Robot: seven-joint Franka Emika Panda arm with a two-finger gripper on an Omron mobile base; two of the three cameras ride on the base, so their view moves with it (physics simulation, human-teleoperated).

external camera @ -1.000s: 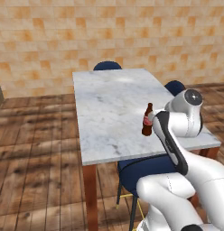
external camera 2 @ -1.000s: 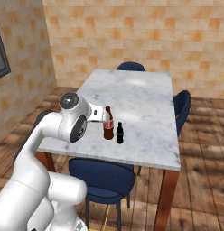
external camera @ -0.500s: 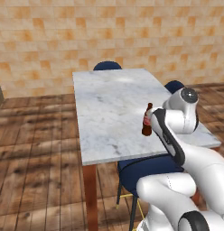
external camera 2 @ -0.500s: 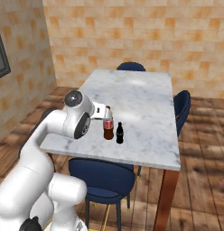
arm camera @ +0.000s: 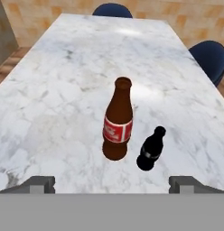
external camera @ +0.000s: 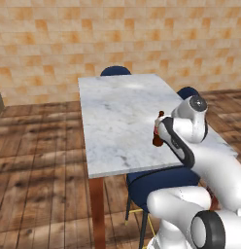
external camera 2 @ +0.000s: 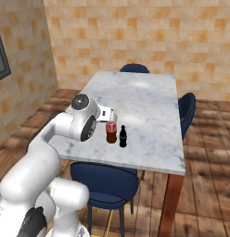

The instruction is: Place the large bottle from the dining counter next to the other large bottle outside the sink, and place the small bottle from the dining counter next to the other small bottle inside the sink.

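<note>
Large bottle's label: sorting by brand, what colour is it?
Bright red with white lettering on the large bottle, clearest in the hand view.

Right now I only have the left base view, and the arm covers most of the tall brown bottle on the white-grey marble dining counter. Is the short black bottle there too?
Observer: Yes. In the right base view the short slim all-black bottle stands upright right beside the tall brown bottle with the red label, with a narrow gap between them.
Operator: Gripper state?
Observer: Open. In the hand view the gripper has its fingertips set wide with nothing between them; both bottles stand ahead of it.
Operator: Which one is it lined up on?
Observer: The brown one. It sits near the middle of the hand view, and the black one is off to its right.
</note>
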